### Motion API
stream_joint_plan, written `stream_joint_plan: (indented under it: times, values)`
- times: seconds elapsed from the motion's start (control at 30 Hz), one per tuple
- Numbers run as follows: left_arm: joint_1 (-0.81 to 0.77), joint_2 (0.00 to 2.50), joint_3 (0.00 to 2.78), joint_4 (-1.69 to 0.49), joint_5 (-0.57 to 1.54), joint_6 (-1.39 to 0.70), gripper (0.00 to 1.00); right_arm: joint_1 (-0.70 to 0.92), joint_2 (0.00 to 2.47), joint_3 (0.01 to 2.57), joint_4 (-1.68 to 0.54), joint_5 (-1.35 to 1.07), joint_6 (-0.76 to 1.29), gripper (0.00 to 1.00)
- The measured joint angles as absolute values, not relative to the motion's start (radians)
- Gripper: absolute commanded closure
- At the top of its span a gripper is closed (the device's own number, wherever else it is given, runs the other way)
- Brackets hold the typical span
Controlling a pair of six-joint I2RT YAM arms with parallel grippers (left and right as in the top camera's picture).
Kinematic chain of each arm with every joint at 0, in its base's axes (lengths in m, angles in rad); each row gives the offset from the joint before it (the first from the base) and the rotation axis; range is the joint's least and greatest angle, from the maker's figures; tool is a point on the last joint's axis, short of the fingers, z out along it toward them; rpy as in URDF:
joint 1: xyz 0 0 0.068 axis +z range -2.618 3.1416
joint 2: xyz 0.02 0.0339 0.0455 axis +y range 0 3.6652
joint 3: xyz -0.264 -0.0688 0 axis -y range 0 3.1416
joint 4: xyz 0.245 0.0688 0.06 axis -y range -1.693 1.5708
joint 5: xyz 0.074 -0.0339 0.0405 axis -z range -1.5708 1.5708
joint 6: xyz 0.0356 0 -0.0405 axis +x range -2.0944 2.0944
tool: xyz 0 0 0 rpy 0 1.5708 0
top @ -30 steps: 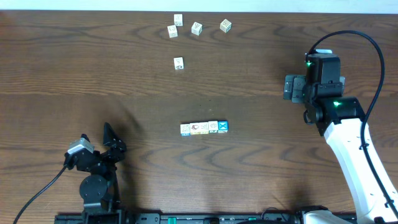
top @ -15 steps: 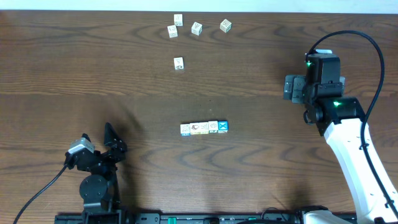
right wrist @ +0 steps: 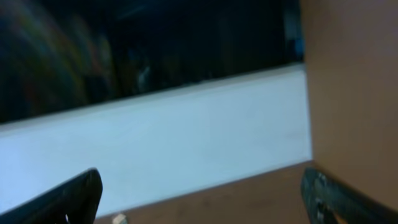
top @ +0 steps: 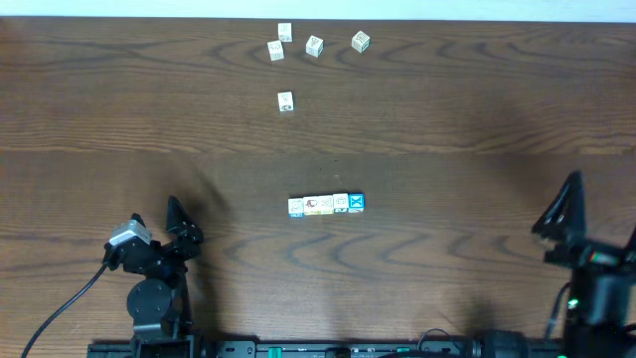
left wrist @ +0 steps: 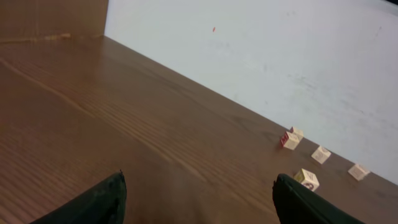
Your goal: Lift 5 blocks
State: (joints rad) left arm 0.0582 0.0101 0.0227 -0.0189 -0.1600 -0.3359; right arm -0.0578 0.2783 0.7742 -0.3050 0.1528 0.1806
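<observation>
The blocks lie touching in a short row at the table's middle. A bright blue one with a white X is at the right end and a light-blue-edged one at the left end. My left gripper rests open at the front left, well left of the row. Nothing lies between the dark fingers of the left gripper in the left wrist view. My right gripper stands open and empty at the front right. The wall shows between the fingers of the right gripper in the right wrist view. Neither wrist view shows the row.
Several whitish cubes are scattered near the far edge, and one cube sits nearer the middle. The left wrist view shows these cubes ahead on the right, before a pale wall. One small cube shows at the right wrist view's bottom edge.
The right arm has swung from the right middle of the table back to the front right corner. The left arm and the blocks have not moved.
</observation>
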Motion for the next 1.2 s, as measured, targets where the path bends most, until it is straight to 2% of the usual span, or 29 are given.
stream_joint_plan:
  times: [0.2, 0.4, 0.53, 0.7, 1.2]
  values:
    - [0.059, 0.01, 0.023, -0.02, -0.159, -0.336, 0.24, -0.094, 0.049, 0.323, -0.016, -0.004, 0.201, 0.01]
    - [0.059, 0.01, 0.023, -0.02, -0.159, -0.336, 0.24, -0.099, 0.016, 0.121, 0.088, -0.038, 0.201, 0.01]
    - [0.059, 0.01, 0.023, -0.02, -0.159, -0.336, 0.24, -0.099, 0.016, 0.041, 0.091, -0.037, 0.2, 0.01]
    - [0.059, 0.01, 0.023, -0.02, -0.159, -0.336, 0.24, -0.1, 0.015, 0.007, -0.068, -0.034, 0.185, 0.01]
    - [0.058, 0.01, 0.023, -0.02, -0.159, -0.336, 0.24, -0.106, 0.018, 0.007, -0.07, -0.03, 0.094, 0.01]
